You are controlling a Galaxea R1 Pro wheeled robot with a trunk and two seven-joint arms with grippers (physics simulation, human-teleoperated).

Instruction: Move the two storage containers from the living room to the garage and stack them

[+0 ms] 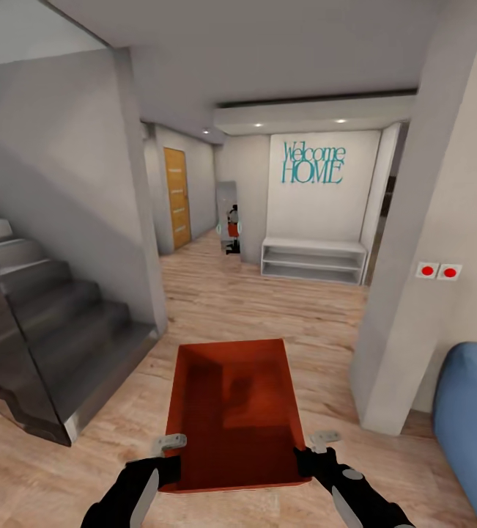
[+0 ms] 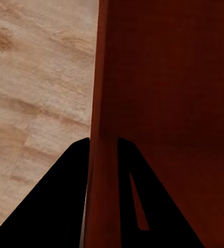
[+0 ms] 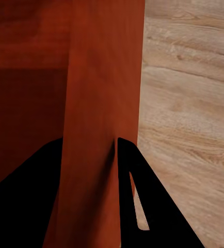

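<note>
I hold one orange-red storage container (image 1: 231, 411) level in front of me, above the light wood planks. It is lidless and nothing lies inside. My left gripper (image 1: 171, 449) is shut on its left wall near the close corner. My right gripper (image 1: 315, 444) is shut on its right wall. In the left wrist view the gripper (image 2: 102, 140) pinches the thin red wall (image 2: 169, 77) between both fingers. The right wrist view has the gripper (image 3: 89, 139) clamped the same way on the other wall (image 3: 101, 77). The garage is out of view.
Grey stairs (image 1: 40, 323) rise at the left. A white wall corner (image 1: 414, 293) with two red buttons stands at the right, with a blue sofa (image 1: 469, 433) below it. Ahead, the wood-floored hallway (image 1: 223, 293) leads to a white shelf bench (image 1: 313, 260), a mirror (image 1: 228, 220) and a wooden door (image 1: 176, 196).
</note>
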